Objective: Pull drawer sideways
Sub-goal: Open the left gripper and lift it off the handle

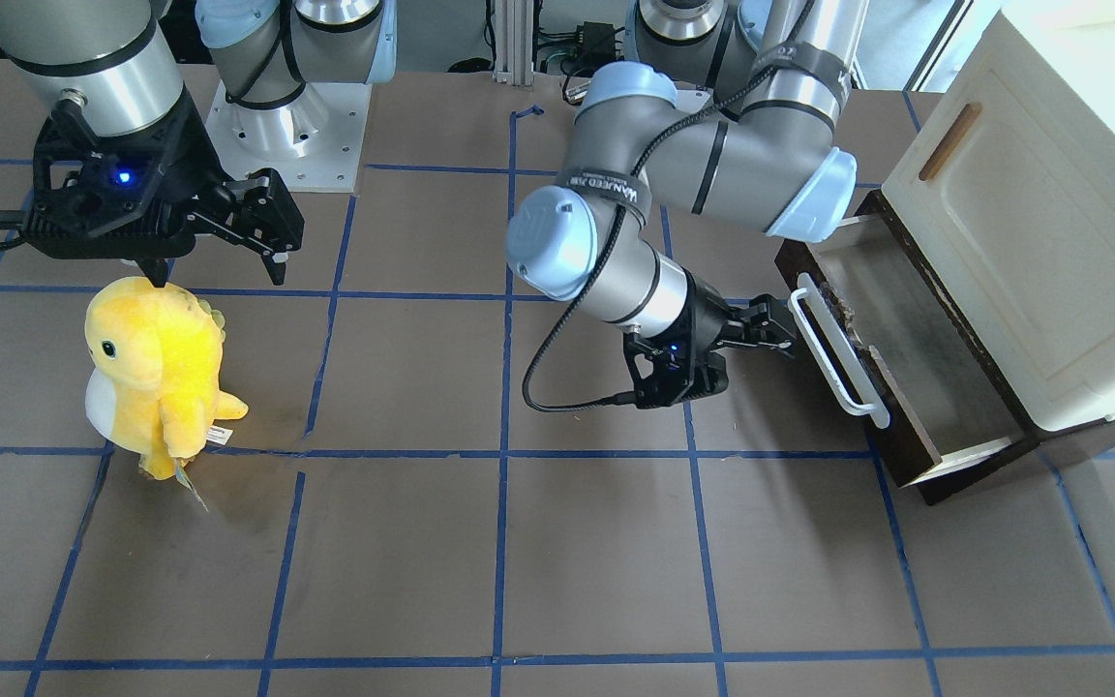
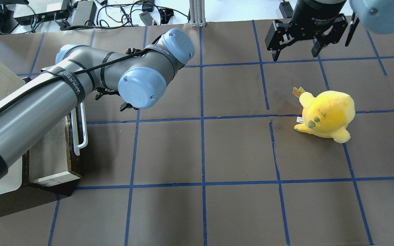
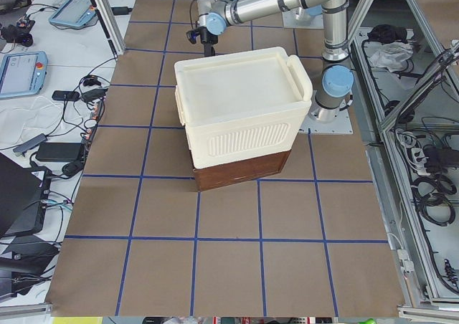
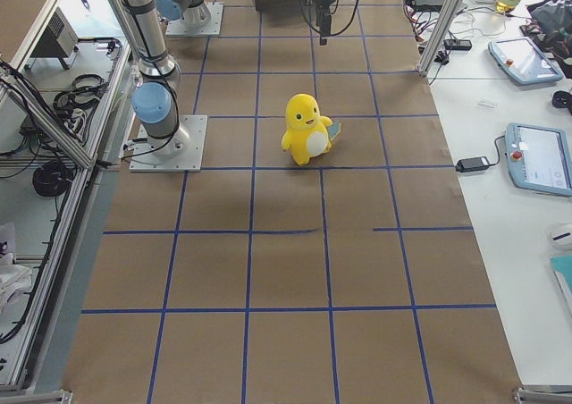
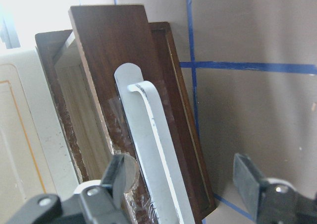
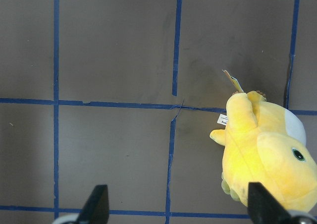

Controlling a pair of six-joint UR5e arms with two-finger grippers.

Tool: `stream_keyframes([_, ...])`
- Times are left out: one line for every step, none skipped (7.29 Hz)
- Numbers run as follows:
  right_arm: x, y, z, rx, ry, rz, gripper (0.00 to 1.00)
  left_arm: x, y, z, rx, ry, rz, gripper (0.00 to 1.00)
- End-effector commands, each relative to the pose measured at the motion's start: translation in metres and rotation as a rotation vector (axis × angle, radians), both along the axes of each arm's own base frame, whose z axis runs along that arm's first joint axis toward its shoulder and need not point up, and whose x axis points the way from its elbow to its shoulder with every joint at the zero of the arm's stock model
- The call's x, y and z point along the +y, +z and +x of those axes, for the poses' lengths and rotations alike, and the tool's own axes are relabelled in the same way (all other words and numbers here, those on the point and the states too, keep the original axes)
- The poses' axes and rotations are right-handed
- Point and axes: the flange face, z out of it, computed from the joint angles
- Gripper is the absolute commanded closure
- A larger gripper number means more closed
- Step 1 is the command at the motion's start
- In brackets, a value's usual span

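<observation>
The drawer (image 1: 911, 363) stands partly out from under the cream cabinet (image 1: 1051, 223). It has a dark brown front (image 5: 111, 50) and a long white bar handle (image 1: 838, 358). My left gripper (image 1: 778, 331) is open at the far end of the handle. In the left wrist view the handle (image 5: 153, 149) runs between its spread fingers (image 5: 116, 177), nearer one finger, and the jaws are not closed on it. In the overhead view the drawer (image 2: 51, 153) lies under my left arm. My right gripper (image 2: 294, 53) is open and empty, held above the table far from the drawer.
A yellow plush toy (image 1: 156, 373) stands on the table below the right gripper and also shows in the right wrist view (image 6: 267, 154). The brown table (image 1: 519, 542) carries a grid of blue tape. The cabinet (image 3: 244, 109) stands on the table's left side.
</observation>
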Motion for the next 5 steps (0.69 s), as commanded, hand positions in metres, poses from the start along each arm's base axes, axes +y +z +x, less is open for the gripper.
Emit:
stream_keyframes([0.0, 0.0, 0.0, 0.0, -0.001, 0.0, 0.0, 0.003, 0.072, -0.026, 0.295, -0.044, -0.012, 0.19])
stream_keyframes([0.0, 0.0, 0.0, 0.0, -0.001, 0.0, 0.0, 0.003, 0.116, -0.024, 0.429, -0.064, -0.043, 0.19])
stream_keyframes([0.0, 0.0, 0.0, 0.0, -0.001, 0.0, 0.0, 0.009, 0.149, -0.018, 0.565, -0.049, -0.074, 0.19])
stream_keyframes([0.0, 0.0, 0.0, 0.0, -0.001, 0.0, 0.0, 0.019, 0.164, -0.009, 0.663, -0.036, -0.078, 0.19])
stream_keyframes([0.0, 0.0, 0.0, 0.0, -0.001, 0.0, 0.0, 0.021, 0.18, 0.008, 0.72, -0.042, -0.1, 0.19])
